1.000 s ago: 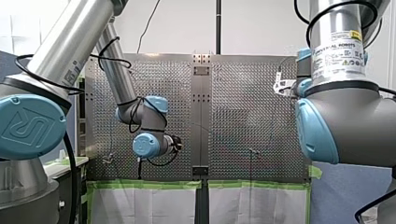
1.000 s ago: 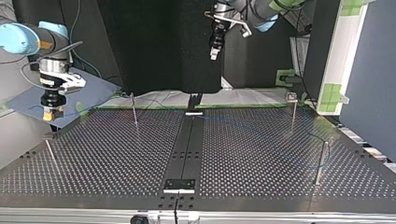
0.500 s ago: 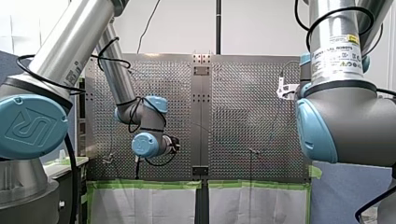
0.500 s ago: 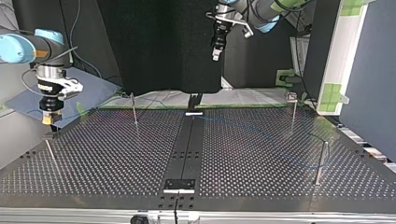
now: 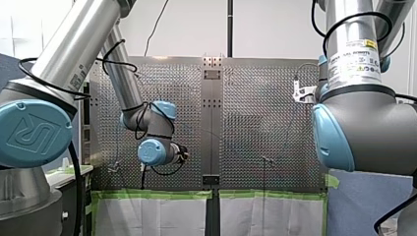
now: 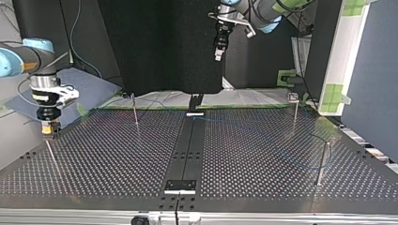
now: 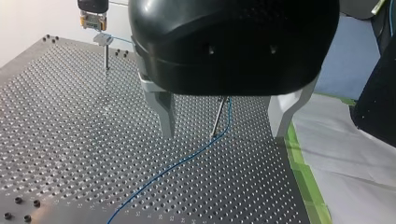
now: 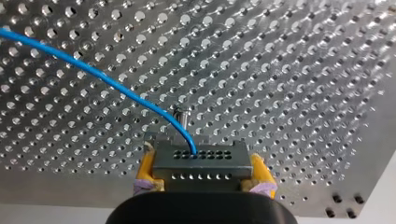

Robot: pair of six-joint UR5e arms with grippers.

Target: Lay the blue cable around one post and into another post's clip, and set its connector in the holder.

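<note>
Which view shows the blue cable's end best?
Right wrist view: the blue cable runs into a grey block held in my right pincer. Left wrist view shows only its run past a post; top, a faint line; front, nothing.

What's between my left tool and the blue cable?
Nothing but air. In the left wrist view the open left tool hangs above the cable, which runs past a thin post on the table.

Blue cable (image 8: 116,88): cut off by the right wrist view's edge; in the top view too thin to trace across the table (image 6: 117,154). Right gripper (image 8: 203,165): finger roots hidden under its black housing (image 8: 196,210); front view, concealed behind my right arm (image 5: 364,132), frame right.
</note>
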